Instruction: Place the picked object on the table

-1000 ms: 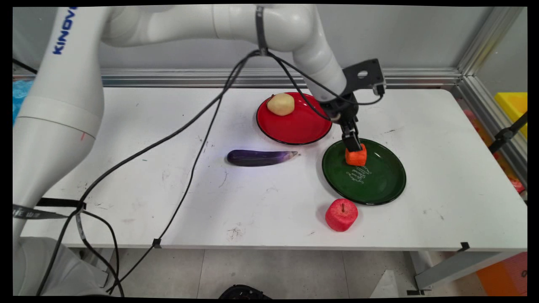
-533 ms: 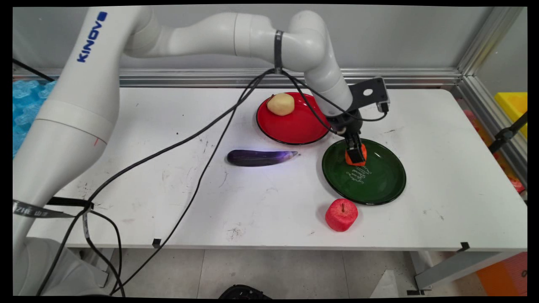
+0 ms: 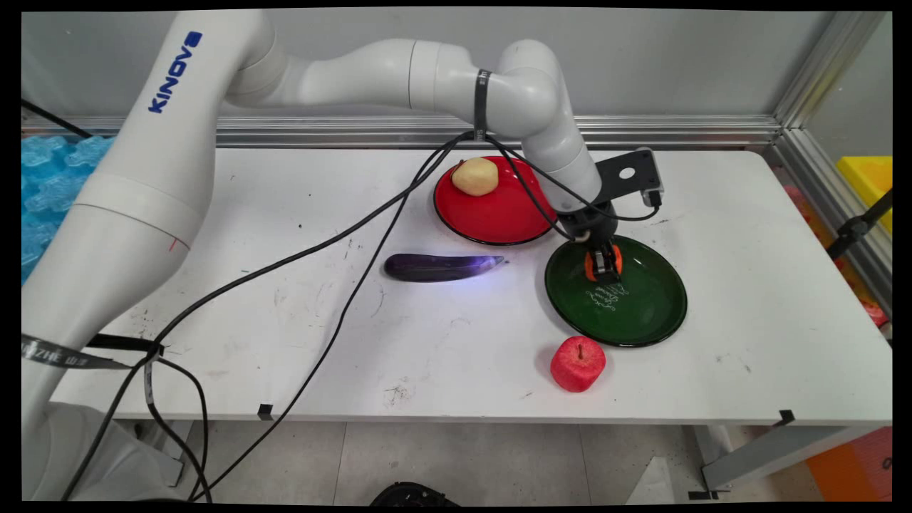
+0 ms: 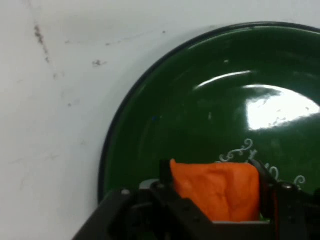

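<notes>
Now fingers pinching orange chunk from both sides, low over green plate.

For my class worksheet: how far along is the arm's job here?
Done: a pale yellow potato lies on the red plate. In hand: the hand is around the orange block on the green plate. Left: purple aubergine and red apple on the table, untouched.

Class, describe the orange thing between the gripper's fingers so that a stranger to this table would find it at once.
Start at the green plate on the white table's right half. On its far left part, an orange chunk sits between the fingers of the black gripper. It is the only orange thing, blockier than the round red apple nearby.
</notes>
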Robot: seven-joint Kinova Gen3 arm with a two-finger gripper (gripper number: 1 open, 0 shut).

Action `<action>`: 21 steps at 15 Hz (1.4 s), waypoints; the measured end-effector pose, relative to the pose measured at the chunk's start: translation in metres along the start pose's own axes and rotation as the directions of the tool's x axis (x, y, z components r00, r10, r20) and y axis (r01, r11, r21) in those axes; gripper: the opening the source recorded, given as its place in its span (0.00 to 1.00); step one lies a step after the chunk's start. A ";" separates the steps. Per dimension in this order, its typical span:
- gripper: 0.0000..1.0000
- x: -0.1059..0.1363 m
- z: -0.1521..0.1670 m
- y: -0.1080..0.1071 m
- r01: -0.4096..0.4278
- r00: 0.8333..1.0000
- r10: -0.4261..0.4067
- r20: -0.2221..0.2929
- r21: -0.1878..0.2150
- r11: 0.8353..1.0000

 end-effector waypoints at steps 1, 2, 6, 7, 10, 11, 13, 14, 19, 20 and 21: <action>0.00 0.000 -0.001 0.001 0.000 1.000 0.000 0.000 -0.002 1.000; 0.00 0.001 -0.004 0.002 -0.001 1.000 0.001 -0.001 -0.004 1.000; 0.00 0.005 -0.030 0.003 -0.004 1.000 0.004 -0.011 0.003 1.000; 0.00 0.006 -0.038 0.003 -0.004 1.000 0.004 -0.014 0.005 1.000; 0.00 0.005 -0.070 0.008 0.007 1.000 -0.007 -0.025 0.007 1.000; 0.00 0.003 -0.079 0.009 0.015 0.999 -0.014 -0.030 0.009 1.000; 0.00 -0.004 -0.099 0.013 0.032 0.999 -0.032 -0.037 0.013 0.999; 0.00 -0.007 -0.104 0.015 0.038 0.999 -0.037 -0.039 0.015 0.999; 0.00 -0.049 -0.136 0.033 0.054 0.998 -0.053 -0.042 0.018 0.998; 0.00 -0.057 -0.139 0.037 0.053 0.998 -0.052 -0.042 0.019 0.998; 0.00 -0.066 -0.142 0.041 0.051 0.998 -0.050 -0.042 0.019 0.999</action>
